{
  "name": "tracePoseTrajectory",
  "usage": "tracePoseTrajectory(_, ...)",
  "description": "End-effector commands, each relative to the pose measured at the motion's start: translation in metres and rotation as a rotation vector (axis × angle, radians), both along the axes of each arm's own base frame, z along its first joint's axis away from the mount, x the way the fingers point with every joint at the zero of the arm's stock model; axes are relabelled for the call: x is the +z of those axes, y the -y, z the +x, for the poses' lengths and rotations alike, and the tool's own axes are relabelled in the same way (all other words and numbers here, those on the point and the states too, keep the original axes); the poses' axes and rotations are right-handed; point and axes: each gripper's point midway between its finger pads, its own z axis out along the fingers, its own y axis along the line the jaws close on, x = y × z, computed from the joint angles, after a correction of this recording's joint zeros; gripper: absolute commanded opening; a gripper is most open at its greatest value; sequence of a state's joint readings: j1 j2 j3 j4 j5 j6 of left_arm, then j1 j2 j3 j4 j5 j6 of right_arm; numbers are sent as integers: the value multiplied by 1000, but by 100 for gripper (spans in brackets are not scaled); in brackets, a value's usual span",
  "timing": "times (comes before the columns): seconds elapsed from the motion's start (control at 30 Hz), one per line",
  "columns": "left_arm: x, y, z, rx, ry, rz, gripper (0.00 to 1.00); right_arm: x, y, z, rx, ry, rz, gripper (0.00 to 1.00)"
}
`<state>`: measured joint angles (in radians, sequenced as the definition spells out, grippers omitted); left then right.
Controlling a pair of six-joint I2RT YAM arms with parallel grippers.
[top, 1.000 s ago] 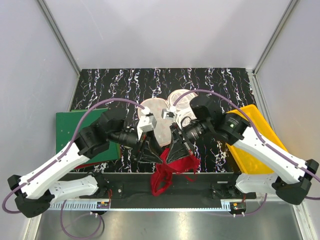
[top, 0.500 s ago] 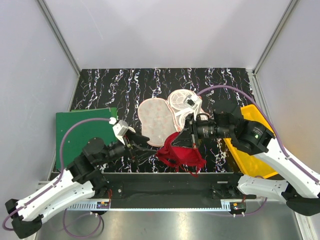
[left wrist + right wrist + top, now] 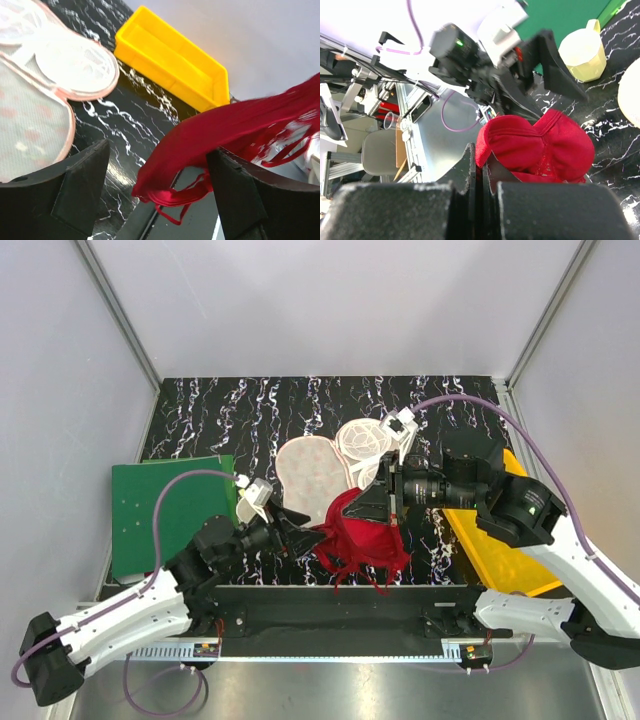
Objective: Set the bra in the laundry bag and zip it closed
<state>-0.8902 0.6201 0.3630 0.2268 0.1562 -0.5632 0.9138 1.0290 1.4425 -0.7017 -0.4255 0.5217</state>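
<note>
Two arms reached in over the black marbled table (image 3: 220, 410) when I checked the overhead feed. Farthest left lay a green board (image 3: 170, 510), flat at the table's edge. Just right of it the left gripper (image 3: 300, 537) hung low near the front, its jaws spread wide and clamping nothing. On its wrist camera I saw both black fingers (image 3: 80, 185) well apart, with the red cloth crossing the gap beyond them and passing close by the right-hand one; I could not tell whether it touched. Behind that gripper the laundry bag (image 3: 315, 480) lay unzipped on the table, its peach patterned half to the left and its white mesh half (image 3: 365, 445) folded out to the right. The bra (image 3: 360, 540) was outside the bag, bunched just in front of it and lifted off the table, with thin straps trailing toward the near edge. The right gripper (image 3: 385, 502) was closed on the bra's upper edge; its wrist camera showed the red cups (image 3: 535, 147) pinched between the clamped fingers, and beyond them a pale yellow cup (image 3: 582, 52) standing by the green board. Farthest right sat the yellow tray (image 3: 500, 540), partly under the right arm.
</note>
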Motion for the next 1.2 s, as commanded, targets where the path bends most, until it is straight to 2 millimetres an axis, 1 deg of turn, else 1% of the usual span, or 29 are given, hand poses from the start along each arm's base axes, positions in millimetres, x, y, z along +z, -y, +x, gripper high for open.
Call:
tracePoseTrajectory(0.0,22,9,-6,-46,21,-131,78,36,4,0,-24,53,80,0)
tracePoseTrajectory(0.1,14,11,-5,-52,0,-111,68,42,7,1,-39,66,93,0)
tracePoseTrajectory(0.13,11,11,-2,-37,-1,-94,58,43,8,1,-44,71,94,0)
tracePoseTrajectory(0.17,14,11,1,-26,-4,-82,53,44,10,4,-62,75,93,0)
tracePoseTrajectory(0.2,2,10,3,-11,-37,-29,47,45,12,3,-69,78,96,0)
tracePoseTrajectory(0.23,-1,7,9,22,-35,6,40,43,14,6,-90,80,90,0)
tracePoseTrajectory(0.27,10,7,14,44,-30,16,23,41,15,9,-112,80,84,0)
tracePoseTrajectory(0.3,-3,2,17,67,-65,85,17,41,20,11,-141,85,82,0)
tracePoseTrajectory(0.33,-4,-2,26,115,-58,131,14,33,26,21,-210,80,50,0)
tracePoseTrajectory(0.37,-15,-9,27,135,-91,211,8,30,31,26,-250,83,38,0)
tracePoseTrajectory(0.4,8,-11,33,156,-65,210,6,19,36,31,-299,57,12,0)
tracePoseTrajectory(0.43,6,-11,39,155,-51,270,5,12,43,45,-388,60,-5,0)
tracePoseTrajectory(0.47,1,-15,39,152,-68,335,3,8,48,48,-425,56,-8,0)
tracePoseTrajectory(0.5,27,-15,47,161,-36,322,3,-8,52,58,-489,35,-41,0)
tracePoseTrajectory(0.57,16,-14,52,113,-65,420,1,-25,66,77,-636,25,-76,0)
tracePoseTrajectory(0.6,33,-17,65,129,-58,421,0,-40,68,83,-678,1,-100,0)
tracePoseTrajectory(0.67,13,-19,79,104,-132,524,0,-58,77,102,-801,-7,-150,0)
tracePoseTrajectory(0.7,11,-23,88,98,-148,544,0,-70,80,110,-854,-24,-162,0)
tracePoseTrajectory(0.73,15,-17,103,93,-158,564,0,-77,87,121,-921,-20,-175,0)
tracePoseTrajectory(0.8,10,-16,115,81,-181,614,0,-98,87,142,-982,-58,-168,0)
tracePoseTrajectory(0.83,9,-6,129,54,-182,641,0,-108,95,157,-1008,-108,-150,0)
tracePoseTrajectory(0.9,2,-3,138,22,-213,699,0,-125,91,179,-1019,-163,-85,0)
tracePoseTrajectory(0.93,-17,-1,150,30,-254,750,0,-127,93,190,-1009,-185,-52,0)
tracePoseTrajectory(0.97,-8,3,160,42,-240,755,0,-135,89,199,-1008,-190,-54,0)
tracePoseTrajectory(1.0,-13,3,167,42,-245,778,0,-130,85,209,-1005,-166,-20,0)
tracePoseTrajectory(1.03,-27,7,177,32,-277,810,0,-131,83,216,-1005,-161,-7,0)
tracePoseTrajectory(1.07,-17,11,184,26,-270,814,0,-138,82,226,-1015,-167,-9,0)
tracePoseTrajectory(1.1,-33,15,194,11,-294,855,0,-136,78,235,-1018,-165,39,0)
tracePoseTrajectory(1.17,-41,16,204,3,-311,888,0,-148,77,251,-1048,-203,76,0)
